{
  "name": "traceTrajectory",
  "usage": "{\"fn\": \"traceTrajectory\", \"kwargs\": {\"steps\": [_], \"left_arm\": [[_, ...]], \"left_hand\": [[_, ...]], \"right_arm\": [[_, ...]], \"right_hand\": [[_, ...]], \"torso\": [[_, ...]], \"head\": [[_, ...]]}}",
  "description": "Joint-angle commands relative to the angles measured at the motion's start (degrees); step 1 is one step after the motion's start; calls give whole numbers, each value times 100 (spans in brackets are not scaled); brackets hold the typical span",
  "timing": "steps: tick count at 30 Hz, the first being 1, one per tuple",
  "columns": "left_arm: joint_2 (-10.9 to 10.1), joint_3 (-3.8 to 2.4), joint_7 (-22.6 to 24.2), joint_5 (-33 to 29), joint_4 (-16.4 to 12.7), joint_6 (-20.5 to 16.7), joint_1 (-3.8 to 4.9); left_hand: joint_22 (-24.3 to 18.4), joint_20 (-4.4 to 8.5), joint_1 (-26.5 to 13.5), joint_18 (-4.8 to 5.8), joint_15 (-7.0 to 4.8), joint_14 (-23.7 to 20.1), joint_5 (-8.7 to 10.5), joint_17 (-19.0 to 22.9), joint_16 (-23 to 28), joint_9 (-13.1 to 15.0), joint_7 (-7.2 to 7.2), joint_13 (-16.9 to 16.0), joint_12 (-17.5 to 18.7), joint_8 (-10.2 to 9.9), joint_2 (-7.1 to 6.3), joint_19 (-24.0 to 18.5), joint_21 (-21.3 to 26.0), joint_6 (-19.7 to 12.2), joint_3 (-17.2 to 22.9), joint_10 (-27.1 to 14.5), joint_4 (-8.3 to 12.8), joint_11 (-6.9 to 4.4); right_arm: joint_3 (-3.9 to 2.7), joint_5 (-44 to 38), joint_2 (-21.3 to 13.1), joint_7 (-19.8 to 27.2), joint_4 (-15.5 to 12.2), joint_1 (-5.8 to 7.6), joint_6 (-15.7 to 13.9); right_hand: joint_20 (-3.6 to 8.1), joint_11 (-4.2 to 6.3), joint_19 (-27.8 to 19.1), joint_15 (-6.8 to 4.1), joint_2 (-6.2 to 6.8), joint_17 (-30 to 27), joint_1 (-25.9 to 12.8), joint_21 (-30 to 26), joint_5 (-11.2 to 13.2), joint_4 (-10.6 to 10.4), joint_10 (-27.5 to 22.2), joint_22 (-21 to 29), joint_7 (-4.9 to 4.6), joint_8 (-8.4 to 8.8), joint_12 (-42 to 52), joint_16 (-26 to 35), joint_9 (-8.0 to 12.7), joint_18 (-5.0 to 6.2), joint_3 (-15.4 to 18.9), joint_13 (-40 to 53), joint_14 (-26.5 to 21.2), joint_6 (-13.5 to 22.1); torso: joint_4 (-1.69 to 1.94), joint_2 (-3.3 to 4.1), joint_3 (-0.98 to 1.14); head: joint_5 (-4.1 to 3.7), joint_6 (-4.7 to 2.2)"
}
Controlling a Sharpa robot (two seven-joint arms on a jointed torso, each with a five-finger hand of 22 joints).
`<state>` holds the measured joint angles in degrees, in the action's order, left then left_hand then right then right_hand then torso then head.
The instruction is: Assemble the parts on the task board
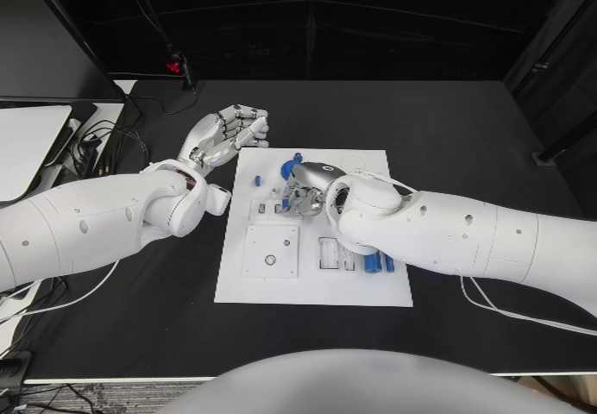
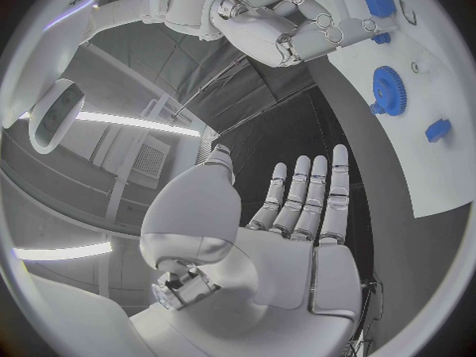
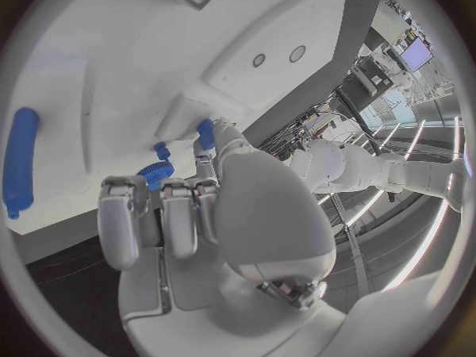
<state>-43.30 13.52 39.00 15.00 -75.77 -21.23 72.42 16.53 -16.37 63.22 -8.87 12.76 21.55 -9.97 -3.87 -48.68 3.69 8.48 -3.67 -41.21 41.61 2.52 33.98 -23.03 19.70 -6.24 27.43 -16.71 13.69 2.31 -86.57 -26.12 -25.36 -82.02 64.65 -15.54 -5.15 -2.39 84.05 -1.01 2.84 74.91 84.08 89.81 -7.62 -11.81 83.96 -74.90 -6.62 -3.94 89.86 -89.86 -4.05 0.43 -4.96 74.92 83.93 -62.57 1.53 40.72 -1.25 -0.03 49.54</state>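
The right hand [image 1: 311, 185] hovers curled over the board [image 1: 249, 289], seemingly pinching a small blue part [image 3: 205, 132]; a slip could drop it. The left hand [image 1: 228, 134] rests released beside the board.

The left hand [image 1: 228, 131] lies flat with fingers straight and apart, holding nothing. The right hand [image 1: 311, 183] has its fingers curled downward; whether it grips anything is unclear.

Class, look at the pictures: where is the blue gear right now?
In the head view the blue gear lies near the far edge of the white task board, just beyond the right robot hand, with the left robot hand off the board's far-left corner.
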Motion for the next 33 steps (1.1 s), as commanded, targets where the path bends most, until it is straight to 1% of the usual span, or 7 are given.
{"fn": "traceTrajectory", "kwargs": {"steps": [1, 6, 11, 21, 23, 27, 33], "left_arm": [[6, -4, 620, 21, 1, 22, 9], [8, -4, 621, 21, 6, 28, 9], [13, -4, 622, 21, 15, 31, 8], [16, -4, 624, 21, 18, 30, 8], [14, -4, 624, 21, 17, 31, 8], [7, -4, 630, 21, 13, 30, 8], [-19, -4, 637, 21, -1, 32, 8]], "left_hand": [[-8, -1, 4, 85, -15, -28, -33, -1, -25, 7, 783, 2, -40, -31, 79, -26, 11, -20, -23, -25, -1, -3], [-9, -1, 8, 85, -14, -29, -36, -1, -26, 7, 783, 1, -43, -30, 83, -27, 11, -17, -26, -20, 0, -4], [-9, -1, 8, 85, -14, -29, -36, -1, -26, 7, 783, 1, -43, -30, 83, -27, 11, -17, -26, -20, 0, -4], [-10, -1, 19, 86, -15, -31, -42, 0, -28, 8, 782, 0, -50, -27, 96, -28, 11, -10, -31, -12, 1, -5], [-10, -1, 19, 86, -15, -31, -42, 0, -28, 8, 782, 0, -50, -27, 96, -28, 11, -10, -31, -12, 1, -5], [-10, -1, 21, 86, -14, -32, -43, 0, -28, 8, 782, 0, -50, -27, 97, -28, 11, -10, -33, -12, 1, -5], [-10, -1, 23, 86, -15, -32, -44, 0, -28, 8, 782, 0, -51, -28, 96, -29, 11, -10, -36, -13, 1, -5]], "right_arm": [[-1, -14, 9, 8, 2, 8, 93], [-1, -29, 5, 46, 3, 7, 104], [-1, -33, -4, 59, 2, 6, 95], [-1, -38, -6, 98, -11, 3, 20], [-1, -67, -6, 126, -14, 2, -78], [-1, -146, -29, 223, -42, -3, -374], [-3, -193, -165, 490, -169, -11, -1073]], "right_hand": [[-50, -51, 556, 44, 88, 1509, -39, -28, 40, 48, 604, -1485, -22, 28, 14, -14, 20, -27, 17, 1508, 607, 72], [-99, -108, 540, 101, 334, 1509, -125, -47, 28, 17, 604, -1475, -85, 22, 14, -14, 20, -21, 58, 1508, 607, 133], [-109, -110, 545, 109, 364, 1509, -132, -42, 33, -2, 604, -1478, -81, 11, 14, -14, 15, -23, 41, 1508, 607, 122], [-120, -114, 545, 112, 452, 1509, -111, -42, 43, -20, 604, -1478, -91, 11, 14, -14, 14, -22, 11, 1508, 607, 126], [-132, -136, 540, 128, 559, 1509, -179, -49, 100, -99, 604, -1475, -120, 29, 14, -14, 23, -20, 40, 1508, 607, 189], [-192, -223, 506, 207, 873, 1509, -402, -91, 345, -465, 604, -1454, -227, 42, 14, -14, 38, -7, 283, 1508, 607, 481], [-282, -327, 496, 304, 973, 1509, -634, -105, 418, -508, 604, -1448, -339, 44, 14, -14, 37, -3, 543, 1508, 607, 777]], "torso": [[0, -1, -1], [1, 0, -2], [-8, -3, 0], [8, -1, -1], [5, -4, -2], [1, -3, -4], [-2, -4, 0]], "head": [[-32, -6], [-25, 5], [-23, 22], [-42, 2], [-49, 6], [-46, -1], [-20, 5]]}}
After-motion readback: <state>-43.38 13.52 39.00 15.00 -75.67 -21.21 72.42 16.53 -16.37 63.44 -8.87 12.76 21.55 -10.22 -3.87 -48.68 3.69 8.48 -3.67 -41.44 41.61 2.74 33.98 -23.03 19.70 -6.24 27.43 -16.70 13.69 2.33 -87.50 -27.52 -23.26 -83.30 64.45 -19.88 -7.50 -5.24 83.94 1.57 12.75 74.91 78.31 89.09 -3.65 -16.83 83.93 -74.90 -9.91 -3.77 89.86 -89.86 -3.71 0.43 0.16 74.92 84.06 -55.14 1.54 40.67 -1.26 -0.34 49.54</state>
